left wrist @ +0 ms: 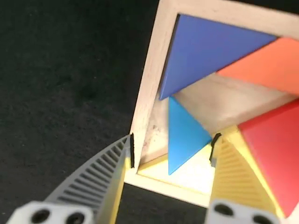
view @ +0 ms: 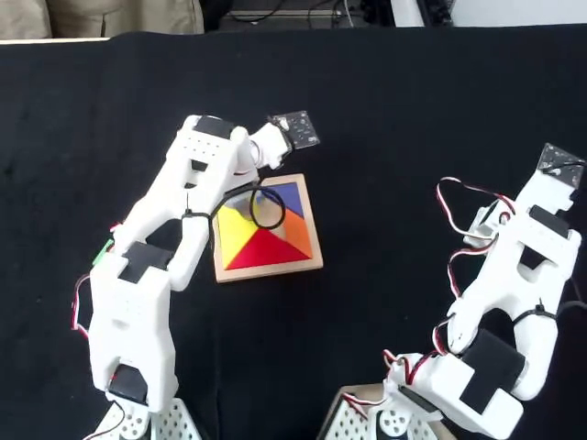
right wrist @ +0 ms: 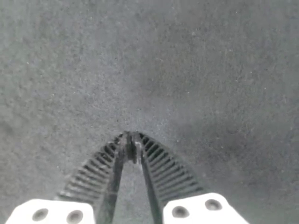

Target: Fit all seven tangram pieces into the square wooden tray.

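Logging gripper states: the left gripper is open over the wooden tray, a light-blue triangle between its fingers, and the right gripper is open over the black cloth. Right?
No: the right gripper is shut over the black cloth, as the right wrist view shows. The left gripper is open over the wooden tray, the light-blue triangle between its fingers.

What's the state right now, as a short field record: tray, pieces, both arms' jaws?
tray: on the black cloth, partly under the left arm
pieces seen in tray: blue triangle, orange piece, red triangle, yellow piece, light blue triangle
gap: bare wood beside the light blue triangle
left arm: jaws open, light blue triangle between them; contact unclear
right arm: jaws shut, empty, over bare cloth away from the tray
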Available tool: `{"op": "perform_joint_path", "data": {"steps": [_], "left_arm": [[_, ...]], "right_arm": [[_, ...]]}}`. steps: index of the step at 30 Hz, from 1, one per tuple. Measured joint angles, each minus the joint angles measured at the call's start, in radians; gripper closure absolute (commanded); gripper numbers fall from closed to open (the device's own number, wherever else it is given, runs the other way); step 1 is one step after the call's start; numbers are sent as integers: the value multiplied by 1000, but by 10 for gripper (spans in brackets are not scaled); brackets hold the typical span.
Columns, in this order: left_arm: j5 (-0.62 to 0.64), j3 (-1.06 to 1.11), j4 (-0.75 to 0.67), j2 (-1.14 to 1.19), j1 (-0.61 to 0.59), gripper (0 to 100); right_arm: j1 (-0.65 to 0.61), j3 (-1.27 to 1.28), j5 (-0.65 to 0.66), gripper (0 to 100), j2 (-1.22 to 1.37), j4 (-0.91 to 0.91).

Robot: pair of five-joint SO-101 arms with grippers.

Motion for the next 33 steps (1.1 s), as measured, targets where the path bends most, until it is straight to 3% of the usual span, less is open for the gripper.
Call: {"op": "perform_joint_path", "data": {"steps": [16,22,33], "left_arm": [[-28,-2,0,0,-55,726],[84,-48,0,0,-44,726],[117,-173,-40,180,23,726]], "right_arm": [[0,0,0,987,0,0],[0,0,0,987,0,0],[0,0,0,987,0,0]]}}
